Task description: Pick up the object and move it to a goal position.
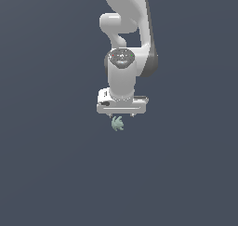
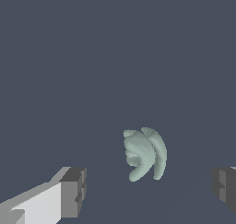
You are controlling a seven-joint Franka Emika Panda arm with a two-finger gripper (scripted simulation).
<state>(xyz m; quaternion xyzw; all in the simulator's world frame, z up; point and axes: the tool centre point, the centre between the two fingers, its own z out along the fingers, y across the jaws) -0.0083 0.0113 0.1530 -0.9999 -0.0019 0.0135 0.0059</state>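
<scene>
Mint-green object [image 2: 145, 154] lies on desk [image 1: 46, 174], directly below gripper [image 2: 150, 191], between spread fingers [image 2: 73, 191], untouched. Long axis across gap unclear. Judgement: straight descent, then closing.

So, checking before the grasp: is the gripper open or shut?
Open. In the wrist view the gripper has its fingers wide apart, the object untouched between them.
</scene>
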